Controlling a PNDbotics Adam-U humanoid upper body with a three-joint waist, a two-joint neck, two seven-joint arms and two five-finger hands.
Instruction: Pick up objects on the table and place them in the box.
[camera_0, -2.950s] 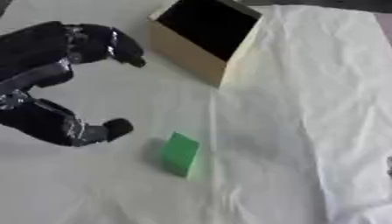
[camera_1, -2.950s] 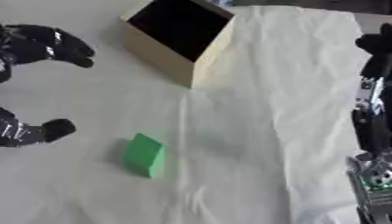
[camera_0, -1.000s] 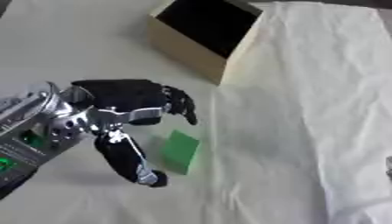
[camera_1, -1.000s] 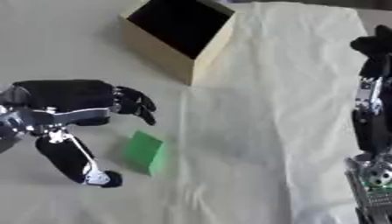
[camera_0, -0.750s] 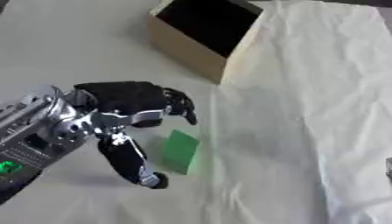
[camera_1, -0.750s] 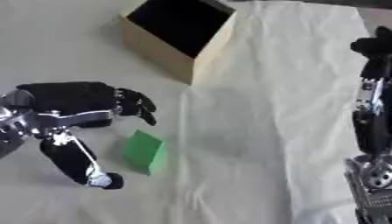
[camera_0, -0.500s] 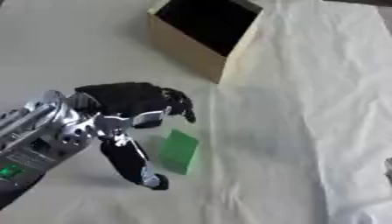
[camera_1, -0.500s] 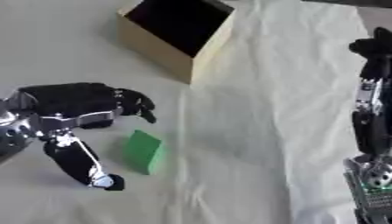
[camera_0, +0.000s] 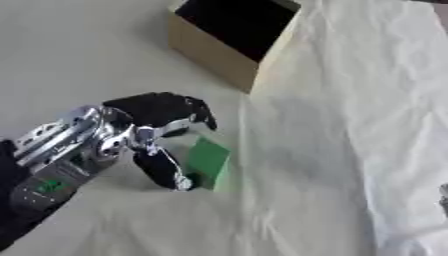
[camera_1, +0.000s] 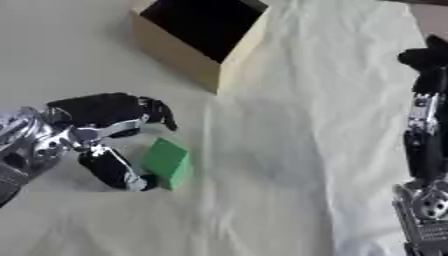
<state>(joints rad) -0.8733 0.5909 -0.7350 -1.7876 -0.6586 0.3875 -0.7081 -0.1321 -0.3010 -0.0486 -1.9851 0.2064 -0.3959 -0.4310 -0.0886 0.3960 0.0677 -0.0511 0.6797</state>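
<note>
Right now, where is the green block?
The green block lies on the table left of centre, between the left hand's thumb and fingers, nearer than the box.

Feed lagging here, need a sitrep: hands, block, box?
Left robot hand curled around green block, not yet closed. Right robot hand idle at right edge. Box open, path clear.

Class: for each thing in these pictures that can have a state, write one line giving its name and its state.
Box: open at the top, dark inside, nothing visible in it.
Green block: on the cloth, outside the box, not lifted.
Left hand: fingers curved over the block, thumb beside its near left edge, not closed on it.
Right hand: at the right edge, idle; fingers unclear.
Cloth: spread out, wrinkled.
</note>
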